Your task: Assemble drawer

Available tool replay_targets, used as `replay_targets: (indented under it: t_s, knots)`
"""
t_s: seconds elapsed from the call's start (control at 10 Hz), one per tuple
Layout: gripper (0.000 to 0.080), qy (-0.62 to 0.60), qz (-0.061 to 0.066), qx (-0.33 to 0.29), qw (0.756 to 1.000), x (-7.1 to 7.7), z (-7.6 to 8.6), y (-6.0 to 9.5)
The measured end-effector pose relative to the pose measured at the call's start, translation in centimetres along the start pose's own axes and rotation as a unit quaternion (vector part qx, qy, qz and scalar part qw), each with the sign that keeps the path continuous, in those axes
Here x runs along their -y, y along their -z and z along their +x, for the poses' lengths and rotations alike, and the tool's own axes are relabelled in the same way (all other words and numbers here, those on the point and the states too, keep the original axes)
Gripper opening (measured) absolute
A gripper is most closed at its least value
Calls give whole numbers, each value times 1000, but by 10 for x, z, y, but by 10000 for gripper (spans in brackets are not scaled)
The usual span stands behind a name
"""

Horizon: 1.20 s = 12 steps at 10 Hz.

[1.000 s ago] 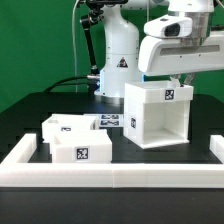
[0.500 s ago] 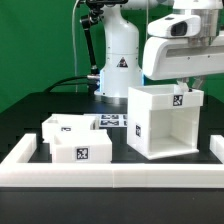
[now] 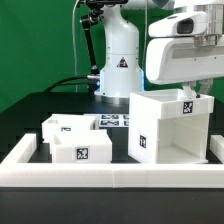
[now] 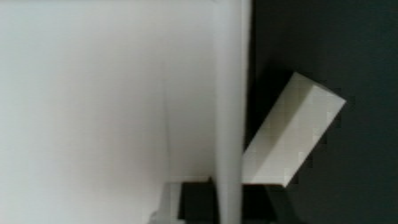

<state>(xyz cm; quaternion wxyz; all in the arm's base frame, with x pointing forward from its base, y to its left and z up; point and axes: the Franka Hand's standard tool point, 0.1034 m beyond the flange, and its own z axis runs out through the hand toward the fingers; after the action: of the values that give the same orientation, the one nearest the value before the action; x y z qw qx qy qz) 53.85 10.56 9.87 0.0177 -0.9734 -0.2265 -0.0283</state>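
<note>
The white drawer box [image 3: 170,128], open toward the camera with marker tags on its front edges, stands on the black table at the exterior view's right. My gripper [image 3: 197,92] comes down on its top right wall and is shut on that wall. In the wrist view the thin wall [image 4: 231,100] runs between my dark fingers [image 4: 199,200], with the box's inside [image 4: 107,100] on one side. Two smaller white drawers [image 3: 72,137] with tags lie at the exterior view's left.
A white fence [image 3: 110,172] runs along the table's front with short posts at both ends. The marker board [image 3: 112,121] lies behind the parts near the robot base [image 3: 118,60]. A white slanted piece [image 4: 294,125] shows beside the wall in the wrist view.
My gripper has moved the drawer box toward the exterior view's right and nearer the front fence, with the box still in its grasp. The small drawers have not moved.
</note>
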Motion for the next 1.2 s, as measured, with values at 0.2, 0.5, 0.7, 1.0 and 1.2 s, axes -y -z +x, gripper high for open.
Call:
replay_targets:
  t_s: [0.2,0.5,0.7,1.0,1.2]
  knots:
    - [38,-4,0,0,1000,0,0,0]
    - [38,-135,-2,-25,991,-1,15,-1]
    - [38,-251,4,-32,967,-9,27,-2]
    - [38,-342,15,-42,939,-10,36,1]
    - [38,-388,22,-44,920,-9,38,2]
